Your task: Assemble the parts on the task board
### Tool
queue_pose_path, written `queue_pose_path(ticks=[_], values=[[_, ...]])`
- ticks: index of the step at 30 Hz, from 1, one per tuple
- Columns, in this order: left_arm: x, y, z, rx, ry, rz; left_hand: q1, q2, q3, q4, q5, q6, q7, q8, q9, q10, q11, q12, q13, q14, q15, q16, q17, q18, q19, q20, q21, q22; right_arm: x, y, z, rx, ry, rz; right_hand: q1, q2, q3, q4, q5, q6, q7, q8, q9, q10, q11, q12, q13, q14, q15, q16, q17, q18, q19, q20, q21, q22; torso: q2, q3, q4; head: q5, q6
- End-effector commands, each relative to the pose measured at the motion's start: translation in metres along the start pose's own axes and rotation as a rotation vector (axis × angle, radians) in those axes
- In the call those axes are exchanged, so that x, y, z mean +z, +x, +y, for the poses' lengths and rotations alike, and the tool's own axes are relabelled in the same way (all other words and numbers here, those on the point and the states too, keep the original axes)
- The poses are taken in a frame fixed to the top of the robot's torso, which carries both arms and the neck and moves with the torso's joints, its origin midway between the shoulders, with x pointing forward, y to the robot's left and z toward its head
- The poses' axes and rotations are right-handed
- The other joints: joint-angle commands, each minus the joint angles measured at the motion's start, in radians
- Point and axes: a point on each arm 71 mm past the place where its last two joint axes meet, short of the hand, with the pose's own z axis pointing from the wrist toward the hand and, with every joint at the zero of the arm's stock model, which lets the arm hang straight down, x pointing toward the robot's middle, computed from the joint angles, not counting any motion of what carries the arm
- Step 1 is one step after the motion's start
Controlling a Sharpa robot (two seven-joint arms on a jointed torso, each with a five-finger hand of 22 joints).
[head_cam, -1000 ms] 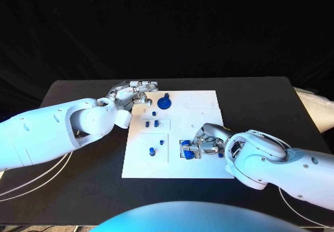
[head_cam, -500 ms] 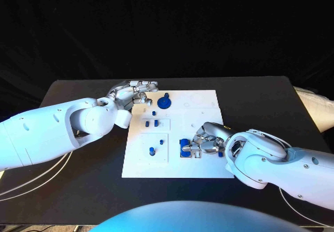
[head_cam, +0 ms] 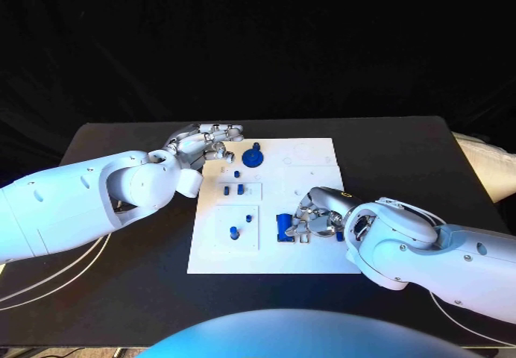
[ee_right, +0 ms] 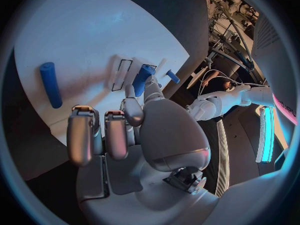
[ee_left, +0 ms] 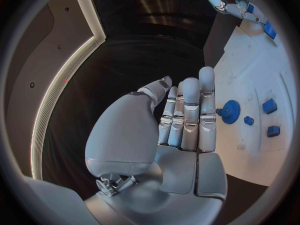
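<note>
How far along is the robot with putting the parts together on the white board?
Partly done, it seems. A blue gear sits at the far end of the task board, and small blue pieces stand in the middle panels. The right hand is at a blue part set in the board's near right panel. The left hand rests open at the far left corner. A blue rod lies loose, apparently unplaced.
</note>
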Motion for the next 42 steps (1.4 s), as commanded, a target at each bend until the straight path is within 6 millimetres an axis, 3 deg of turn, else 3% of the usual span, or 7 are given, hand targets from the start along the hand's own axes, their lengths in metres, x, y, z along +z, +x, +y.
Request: queue_pose_path(ticks=[1,7,12,26,31,35,42], values=[[0.0,0.003,0.0,-0.002,0.004,0.023,0.002,0.008,-0.005,0.001,-0.002,-0.01,0.0,0.005,-0.002,-0.006,-0.001,0.002,-0.001,-0.008,0.0,-0.005,-0.001,0.018,-0.004,0.006,-0.004,-0.001,-0.001,-0.001,-0.002,-0.028,0.0,-0.026,-0.011,0.013,0.0,0.007,0.009,0.006,0.002,-0.003,0.002,0.009,-0.002,0.003,0.0,0.068,-0.001,0.007,0.064,-0.009,0.007,-0.003,0.006,0.001,0.0,-0.0002,-0.0014,0.001,0.001],[0.0,0.002,0.0,-0.002,0.003,0.022,0.002,0.008,-0.005,0.001,-0.002,-0.01,0.0,0.005,-0.002,-0.006,-0.001,0.002,-0.001,-0.008,0.0,-0.005,-0.001,0.018,-0.004,0.006,-0.004,-0.001,-0.01,-0.007,-0.009,0.028,-0.002,-0.057,-0.062,0.014,-0.01,0.039,0.078,0.004,0.001,-0.009,0.005,0.015,-0.002,0.014,0.011,0.069,-0.001,0.007,0.065,-0.009,0.007,-0.003,0.006,0.001,-0.001,0.0001,-0.0024,-0.003,0.001],[0.0,0.002,0.0,-0.002,0.003,0.021,0.002,0.008,-0.005,0.001,-0.002,-0.01,0.0,0.005,-0.002,-0.006,-0.001,0.002,-0.001,-0.008,0.0,-0.005,-0.001,0.018,-0.004,0.006,-0.004,-0.001,-0.023,-0.022,-0.023,0.064,0.012,-0.074,-0.044,0.012,0.0,0.031,0.123,-0.024,0.011,-0.033,-0.001,0.012,0.005,0.015,0.017,0.069,0.004,0.008,0.069,-0.009,0.006,0.0,0.004,-0.002,-0.001,-0.0011,-0.0044,-0.011,0.004],[0.0,0.002,0.0,0.0,0.004,0.027,0.003,0.009,-0.006,0.0,-0.002,-0.012,0.001,0.005,-0.002,-0.008,0.0,0.003,-0.001,-0.01,0.001,-0.006,-0.002,0.018,-0.005,0.006,-0.006,-0.002,-0.044,-0.04,-0.068,-0.127,0.122,-0.083,-0.038,0.019,0.013,0.03,0.127,-0.014,0.015,-0.053,-0.01,0.011,0.009,0.011,0.018,0.072,0.009,0.016,0.085,-0.011,0.009,0.006,0.01,0.01,-0.001,0.0004,-0.0168,-0.034,0.015],[0.0,0.003,0.0,0.0,0.002,0.029,0.003,0.009,-0.006,0.0,-0.002,-0.012,0.001,0.005,-0.002,-0.008,0.0,0.003,-0.001,-0.01,0.001,-0.006,-0.002,0.018,-0.005,0.006,-0.006,-0.002,-0.042,-0.034,-0.078,-0.172,0.158,-0.045,-0.052,0.019,0.013,0.042,0.151,0.004,0.01,-0.057,-0.01,0.013,0.005,0.013,0.023,0.072,0.006,0.018,0.091,-0.011,0.01,0.005,0.012,0.012,-0.002,-0.0013,-0.0105,-0.041,0.015],[0.0,0.002,0.0,0.0,0.002,0.028,0.003,0.009,-0.006,0.0,-0.002,-0.012,0.001,0.005,-0.002,-0.008,0.0,0.003,-0.001,-0.01,0.001,-0.006,-0.002,0.018,-0.005,0.006,-0.006,-0.002,-0.04,-0.027,-0.082,-0.187,0.175,-0.021,-0.059,0.016,0.011,0.048,0.159,0.009,0.009,-0.059,-0.009,0.014,0.004,0.013,0.024,0.072,0.006,0.018,0.092,-0.011,0.01,0.004,0.012,0.013,-0.001,0.0006,-0.0077,-0.04,0.014],[-0.001,0.001,0.0,0.001,0.001,0.026,0.003,0.009,-0.006,0.0,-0.002,-0.012,0.001,0.005,-0.002,-0.008,0.0,0.003,-0.001,-0.01,0.001,-0.006,-0.002,0.018,-0.005,0.006,-0.006,-0.002,-0.036,-0.022,-0.081,-0.196,0.174,-0.008,-0.071,0.007,0.005,0.058,0.157,0.013,0.009,-0.063,-0.008,0.014,0.004,0.013,0.026,0.073,0.005,0.019,0.094,-0.011,0.01,0.003,0.012,0.014,-0.001,-0.0014,-0.0108,-0.036,0.012]])
